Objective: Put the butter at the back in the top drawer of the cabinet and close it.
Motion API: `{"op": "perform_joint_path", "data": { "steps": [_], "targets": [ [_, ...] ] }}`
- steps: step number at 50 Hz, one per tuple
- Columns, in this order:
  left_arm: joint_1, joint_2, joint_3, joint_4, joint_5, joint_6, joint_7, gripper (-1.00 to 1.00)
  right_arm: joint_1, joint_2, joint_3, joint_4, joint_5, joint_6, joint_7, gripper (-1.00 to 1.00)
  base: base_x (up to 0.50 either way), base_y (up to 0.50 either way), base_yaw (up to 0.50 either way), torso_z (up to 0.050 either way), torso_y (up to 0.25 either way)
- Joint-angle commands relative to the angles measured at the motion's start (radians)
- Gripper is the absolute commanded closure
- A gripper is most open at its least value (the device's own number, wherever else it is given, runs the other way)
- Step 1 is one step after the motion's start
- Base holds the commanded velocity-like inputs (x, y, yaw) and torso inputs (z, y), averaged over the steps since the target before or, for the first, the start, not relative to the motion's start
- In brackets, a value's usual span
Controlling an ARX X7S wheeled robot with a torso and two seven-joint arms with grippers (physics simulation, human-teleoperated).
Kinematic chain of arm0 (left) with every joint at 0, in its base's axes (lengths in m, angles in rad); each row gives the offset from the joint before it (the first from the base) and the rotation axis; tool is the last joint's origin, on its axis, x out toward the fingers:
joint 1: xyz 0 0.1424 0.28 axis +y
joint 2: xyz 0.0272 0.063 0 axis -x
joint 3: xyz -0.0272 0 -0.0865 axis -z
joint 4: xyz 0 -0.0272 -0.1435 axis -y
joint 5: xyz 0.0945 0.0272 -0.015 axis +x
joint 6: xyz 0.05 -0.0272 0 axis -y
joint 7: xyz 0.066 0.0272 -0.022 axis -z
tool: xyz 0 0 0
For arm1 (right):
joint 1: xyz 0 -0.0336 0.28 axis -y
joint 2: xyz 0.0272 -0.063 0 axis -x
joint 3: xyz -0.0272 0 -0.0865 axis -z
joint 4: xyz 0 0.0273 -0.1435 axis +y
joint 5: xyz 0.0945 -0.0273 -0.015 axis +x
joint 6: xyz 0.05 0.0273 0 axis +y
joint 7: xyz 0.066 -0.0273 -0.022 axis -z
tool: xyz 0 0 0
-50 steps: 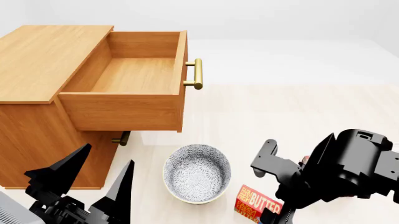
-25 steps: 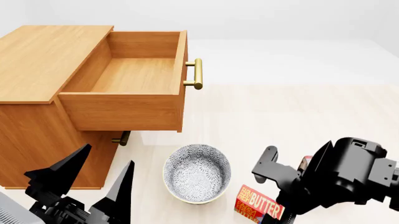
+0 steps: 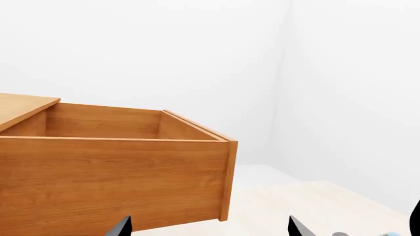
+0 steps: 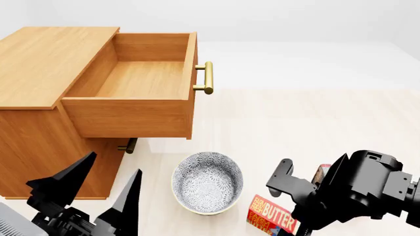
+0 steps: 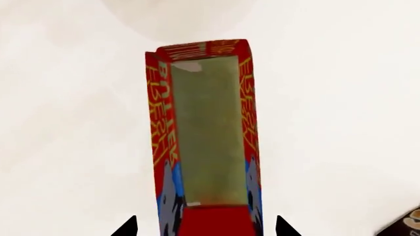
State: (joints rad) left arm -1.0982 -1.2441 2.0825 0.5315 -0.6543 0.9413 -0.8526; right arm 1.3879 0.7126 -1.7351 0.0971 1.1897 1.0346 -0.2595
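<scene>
The butter, a small red-and-orange box with white lettering, lies on the floor right of the bowl. In the right wrist view the butter runs lengthwise between my right gripper's open fingertips, with gaps on both sides. In the head view my right gripper hangs just over the box. The cabinet stands at the left with its top drawer pulled out and empty inside; the drawer also shows in the left wrist view. My left gripper is open and empty, low in front of the cabinet; its tips also show in its own wrist view.
A patterned grey-and-white bowl sits on the floor between my two arms. The drawer's brass handle sticks out to the right. A lower drawer's handle peeks out beneath. A brown box edge shows behind my right arm.
My right arm has sunk lower over the butter. The left arm, the drawer and the bowl have not moved.
</scene>
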Motion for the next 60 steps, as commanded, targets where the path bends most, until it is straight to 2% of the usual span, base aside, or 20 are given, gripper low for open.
{"op": "perform_joint_path", "data": {
  "steps": [1, 23, 60],
  "targets": [
    [0.009, 0.000, -0.009, -0.002, 0.000, -0.002, 0.002, -1.00, -0.016, -0.003, -0.006, 0.010, -0.009, -0.015, -0.013, 1.00, 0.00, 0.00, 0.00, 0.000, 0.000],
    [0.024, -0.002, -0.028, -0.003, -0.001, -0.007, 0.002, -1.00, -0.023, 0.010, -0.001, -0.012, -0.012, -0.026, 0.013, 1.00, 0.00, 0.00, 0.00, 0.000, 0.000],
    [0.029, -0.015, -0.052, 0.021, -0.002, -0.043, 0.020, -1.00, 0.187, 0.210, 0.067, -0.400, 0.140, 0.158, 0.192, 1.00, 0.00, 0.00, 0.00, 0.000, 0.000]
  ]
}}
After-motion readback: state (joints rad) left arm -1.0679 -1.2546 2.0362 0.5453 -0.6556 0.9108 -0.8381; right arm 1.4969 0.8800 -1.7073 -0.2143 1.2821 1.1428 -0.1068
